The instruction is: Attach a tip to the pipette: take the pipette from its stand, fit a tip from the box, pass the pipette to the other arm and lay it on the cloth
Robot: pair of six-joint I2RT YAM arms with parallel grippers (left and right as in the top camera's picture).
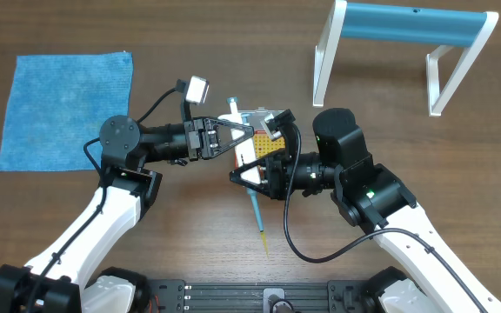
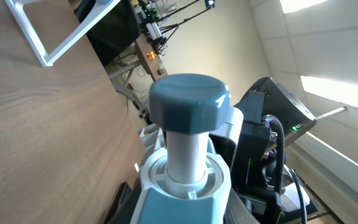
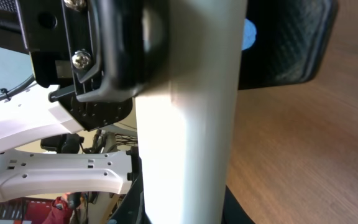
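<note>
Hovering level over the tip box point(image 1: 259, 116), the left gripper point(image 1: 247, 134) meets the pipette's upper handle; whether it grips I cannot tell. The right gripper point(image 1: 255, 174), just beside the box, clamps the pipette point(image 1: 257, 209). Its long axis runs from the box toward the arm bases, yellow tip point(image 1: 264, 243) outermost.

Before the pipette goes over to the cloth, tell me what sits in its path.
Nothing visible lies on the table between the pipette, gripped in the right hand, and the cloth. Only the left arm spans that stretch, and it is probably the carrier, so likely no obstacle.
</note>
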